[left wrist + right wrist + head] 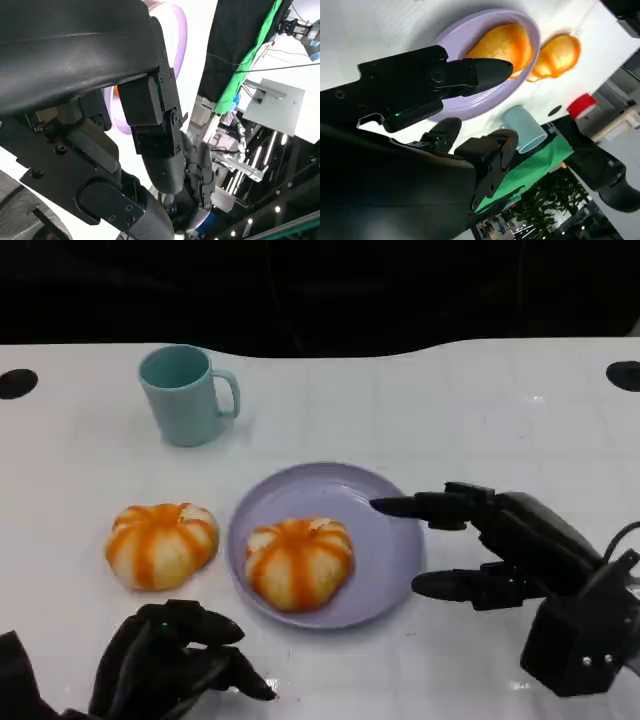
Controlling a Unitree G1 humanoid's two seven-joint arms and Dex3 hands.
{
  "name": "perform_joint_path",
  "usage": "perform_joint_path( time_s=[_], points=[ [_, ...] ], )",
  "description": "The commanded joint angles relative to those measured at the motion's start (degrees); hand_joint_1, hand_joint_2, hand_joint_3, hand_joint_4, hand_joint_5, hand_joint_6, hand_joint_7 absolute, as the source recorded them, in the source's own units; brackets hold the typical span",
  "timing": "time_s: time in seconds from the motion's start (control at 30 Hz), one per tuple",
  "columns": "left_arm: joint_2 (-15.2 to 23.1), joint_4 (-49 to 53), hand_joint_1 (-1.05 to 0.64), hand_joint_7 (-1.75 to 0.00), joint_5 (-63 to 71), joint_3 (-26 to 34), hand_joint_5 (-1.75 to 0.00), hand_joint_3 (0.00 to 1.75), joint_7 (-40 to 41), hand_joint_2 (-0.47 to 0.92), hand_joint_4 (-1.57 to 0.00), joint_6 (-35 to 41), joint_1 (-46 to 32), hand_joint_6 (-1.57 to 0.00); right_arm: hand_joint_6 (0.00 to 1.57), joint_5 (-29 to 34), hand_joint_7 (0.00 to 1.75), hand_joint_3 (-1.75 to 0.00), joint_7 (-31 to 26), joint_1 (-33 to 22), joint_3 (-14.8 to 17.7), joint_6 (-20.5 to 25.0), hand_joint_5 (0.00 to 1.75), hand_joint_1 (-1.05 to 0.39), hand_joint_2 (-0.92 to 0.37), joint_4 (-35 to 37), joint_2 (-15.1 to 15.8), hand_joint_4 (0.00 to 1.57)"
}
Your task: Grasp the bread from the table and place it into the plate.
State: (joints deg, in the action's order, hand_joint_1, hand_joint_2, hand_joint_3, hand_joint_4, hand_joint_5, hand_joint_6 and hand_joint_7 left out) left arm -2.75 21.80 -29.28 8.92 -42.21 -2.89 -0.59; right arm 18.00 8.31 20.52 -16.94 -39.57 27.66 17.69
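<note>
Bread on plate: one bun (299, 561), orange-striped and pumpkin-shaped, is lying on the lilac plate (392, 540), toward its left half.
Bread on tabletop: a second bun (161, 543) is sitting on the white tabletop (450, 410), just left of the plate and apart from its rim; this is probably the piece remaining to move.
Right hand: the right hand (490, 545) is hovering at the plate's right edge, fingers (415, 506) reaching apart over the rim and holding nothing.
Left hand: the left hand (175, 655) is hovering near the front edge, just in front of the tabletop bun, fingers curled in with nothing in them.
Handling: the bun is looking soft, light and easily dented, so a gentle wrap around its sides from above should suit it; hard pinching could be crushing it.
Surroundings: a teal mug (187, 394) is standing well behind the buns, out of the path.
Obstacle: the bun already plated is taking up much of the plate, leaving room mostly on the right.
</note>
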Motion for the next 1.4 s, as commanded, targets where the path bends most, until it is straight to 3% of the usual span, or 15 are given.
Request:
perform_joint_path(
  time_s=[0.03, 0.17, 0.23, 0.33, 0.5, 0.63, 0.73, 0.83, 1.13, 1.4],
  points=[
    [0.7, 0.3, -0.95, -0.18, -0.5, 0.6, -0.44, 0.00, -0.2, 0.63, -1.57, 0.4, 0.2, -1.57, 0.75, -6.6, 0.25, -0.24, 3.2, -3.3, 2.9, -0.3, 1.22, -0.50, -0.92, -3.5, 0.8, 0.41],
    [0.6, 0.2, -0.97, -0.19, -0.4, 0.6, -0.45, 0.00, 0.1, 0.62, -1.57, 0.4, 0.2, -1.57, 0.59, -15.2, 0.97, -0.26, 8.3, -6.9, 4.9, 1.1, 1.43, -0.45, -0.92, -6.8, 0.2, 0.49],
    [0.5, 0.1, -0.98, -0.19, -0.3, 0.6, -0.45, 0.00, 0.2, 0.63, -1.57, 0.3, 0.2, -1.57, 0.56, -19.0, 1.17, -0.27, 10.5, -8.6, 5.7, 2.8, 1.57, -0.45, -0.92, -8.6, -0.3, 0.51],
    [0.5, -0.3, -0.98, -0.19, -0.2, 0.5, -0.45, 0.00, 0.6, 0.62, -1.57, 0.6, 0.1, -1.57, 0.56, -24.1, 1.33, -0.29, 13.4, -11.5, 6.9, 6.7, 1.72, -0.46, -0.92, -12.2, -1.0, 0.57],
    [0.6, -0.2, -0.98, -0.19, -0.3, 0.6, -0.46, 0.00, 0.2, 0.63, -1.57, 0.5, 0.1, -1.57, 0.57, -28.5, 1.46, -0.35, 15.7, -16.8, 8.6, 14.2, 1.75, -0.47, -0.92, -20.6, -0.9, 0.69],
    [0.6, -0.7, -0.97, -0.19, -0.5, 0.7, -0.46, 0.00, 0.4, 0.62, -1.57, 1.3, -0.2, -1.57, 0.53, -29.6, 1.66, -0.37, 16.0, -21.0, 9.3, 18.6, 1.75, -0.49, -0.92, -27.0, -1.2, 0.73],
    [0.6, -0.8, -0.97, -0.18, -0.3, 0.6, -0.45, 0.00, 0.4, 0.63, -1.57, 1.0, -0.3, -1.57, 0.54, -30.5, 1.73, -0.37, 15.9, -24.3, 9.7, 23.8, 1.75, -0.52, -0.92, -31.8, -1.2, 0.75],
    [0.7, -1.0, -0.97, -0.18, -0.5, 0.7, -0.45, 0.00, 0.3, 0.62, -1.57, 1.3, -0.5, -1.57, 0.55, -31.2, 1.74, -0.37, 16.2, -26.3, 10.0, 26.1, 1.75, -0.50, -0.92, -33.8, -1.9, 0.76],
    [1.3, -1.2, -0.95, -0.18, -0.8, 1.0, -0.45, 0.00, -0.8, 0.63, -1.57, 1.4, -0.9, -1.57, 0.60, -30.2, 1.75, -0.37, 15.3, -28.3, 11.0, 26.4, 1.75, -0.45, -0.92, -32.9, -4.7, 0.82],
    [1.7, -1.1, -0.96, -0.18, -1.0, 1.1, -0.44, 0.01, -0.7, 0.62, -1.57, 2.0, -0.8, -1.57, 0.65, -32.7, 1.75, -0.35, 20.1, -26.0, 12.5, 24.1, 1.75, -0.48, -0.92, -27.0, -5.6, 0.82]
  ],
)
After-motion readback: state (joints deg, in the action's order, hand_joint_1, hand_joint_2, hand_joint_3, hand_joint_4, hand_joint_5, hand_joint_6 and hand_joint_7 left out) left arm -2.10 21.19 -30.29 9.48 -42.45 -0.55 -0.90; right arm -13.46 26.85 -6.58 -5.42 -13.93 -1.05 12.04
